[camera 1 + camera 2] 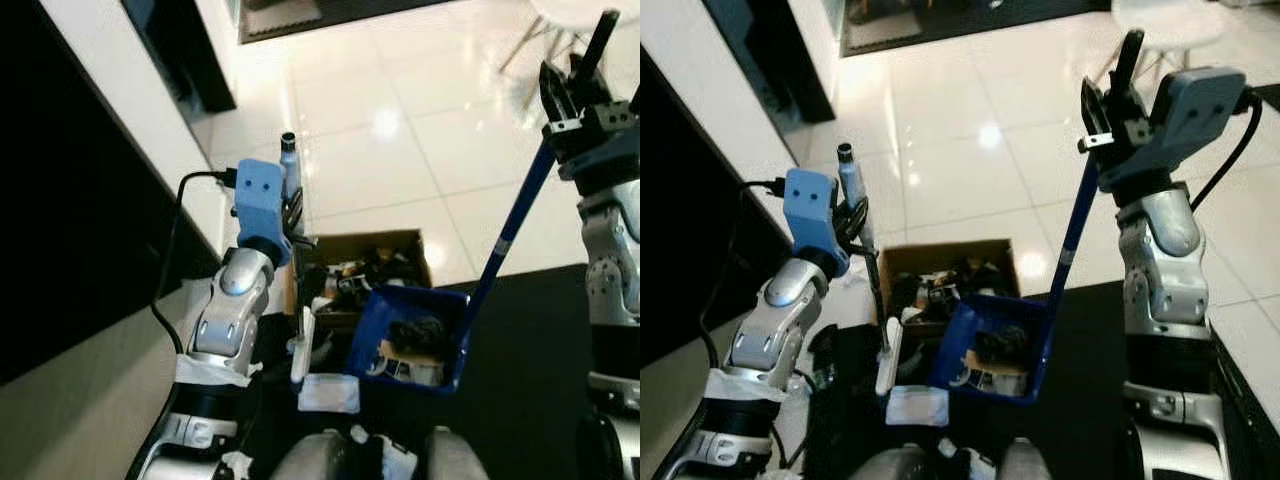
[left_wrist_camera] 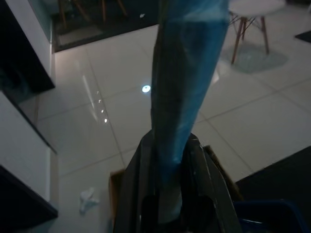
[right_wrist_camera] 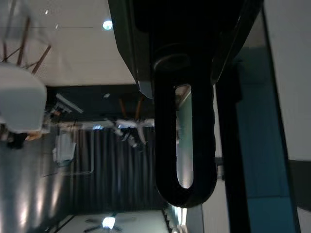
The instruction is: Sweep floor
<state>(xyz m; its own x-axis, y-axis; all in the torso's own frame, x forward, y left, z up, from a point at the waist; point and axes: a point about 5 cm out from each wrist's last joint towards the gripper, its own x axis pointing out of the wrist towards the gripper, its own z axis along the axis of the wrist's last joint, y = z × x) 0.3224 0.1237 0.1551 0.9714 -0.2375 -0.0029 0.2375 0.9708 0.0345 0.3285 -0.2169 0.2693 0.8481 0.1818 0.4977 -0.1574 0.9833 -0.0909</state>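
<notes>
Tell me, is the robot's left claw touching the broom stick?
Touching. In the left wrist view, the left claw has its two black fingers pressed against both sides of the broom handle, with no gap showing.

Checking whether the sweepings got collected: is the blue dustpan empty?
No: the blue dustpan, hanging from the right gripper, holds dark debris and scraps beside the cardboard box.

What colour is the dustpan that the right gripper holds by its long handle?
Blue: the dustpan and its handle, clearest in the right eye view, held by the right gripper.
</notes>
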